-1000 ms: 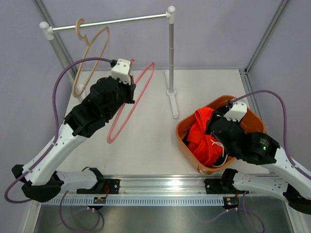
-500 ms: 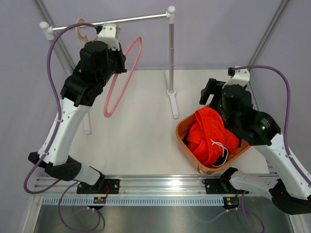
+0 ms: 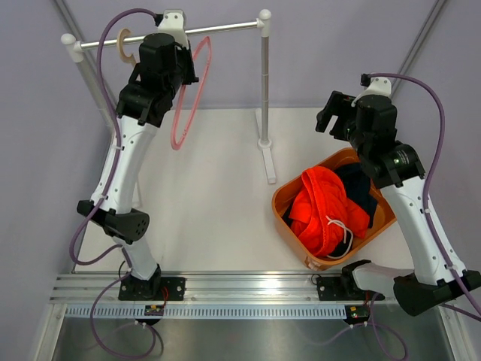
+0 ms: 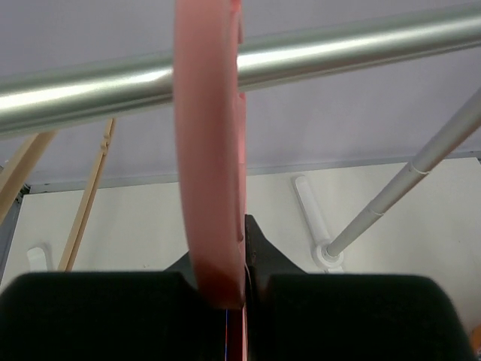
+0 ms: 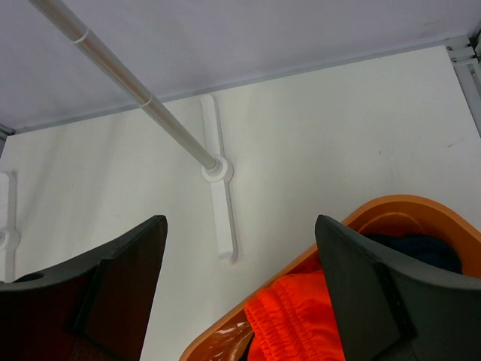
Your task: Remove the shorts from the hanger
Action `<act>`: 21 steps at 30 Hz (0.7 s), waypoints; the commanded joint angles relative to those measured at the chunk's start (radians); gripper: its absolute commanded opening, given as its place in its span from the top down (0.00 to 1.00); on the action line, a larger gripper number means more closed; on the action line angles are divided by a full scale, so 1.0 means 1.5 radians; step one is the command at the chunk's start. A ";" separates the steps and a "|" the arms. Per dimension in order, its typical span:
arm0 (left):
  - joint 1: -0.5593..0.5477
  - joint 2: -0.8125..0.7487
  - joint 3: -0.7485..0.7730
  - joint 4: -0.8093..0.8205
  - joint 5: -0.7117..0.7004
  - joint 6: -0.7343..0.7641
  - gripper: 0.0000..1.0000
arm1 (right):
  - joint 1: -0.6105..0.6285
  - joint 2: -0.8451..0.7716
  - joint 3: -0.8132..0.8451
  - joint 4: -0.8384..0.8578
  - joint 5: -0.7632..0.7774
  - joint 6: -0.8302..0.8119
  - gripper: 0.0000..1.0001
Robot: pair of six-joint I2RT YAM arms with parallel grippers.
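The orange shorts (image 3: 319, 210) with a white drawstring lie bunched in the orange basket (image 3: 284, 218), and the navy shorts (image 3: 362, 184) sit behind them. My right gripper (image 3: 331, 119) hangs open and empty above the basket's far edge. In the right wrist view the orange shorts (image 5: 293, 323) and navy shorts (image 5: 417, 252) show below its gripper (image 5: 240, 256). My left gripper (image 3: 185, 74) is shut on the bare pink hanger (image 3: 192, 83), held up at the rail (image 3: 218, 28). In the left wrist view the pink hanger (image 4: 210, 188) crosses in front of the rail (image 4: 338, 53).
A bare wooden hanger (image 3: 124, 47) hangs at the rail's left end. The rack's upright pole (image 3: 264, 83) and white foot (image 3: 269, 162) stand between the two arms. The basket rim (image 5: 391, 207) lies well below the right fingers (image 5: 376, 293).
The left arm lifted the pink hanger up to the rail. The right arm rose out of the basket and back, its jaws opening, with the orange shorts left in the basket.
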 commanded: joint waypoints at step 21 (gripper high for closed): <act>0.111 0.097 0.020 0.166 0.137 -0.016 1.00 | -0.063 0.001 -0.036 0.062 -0.134 0.001 0.14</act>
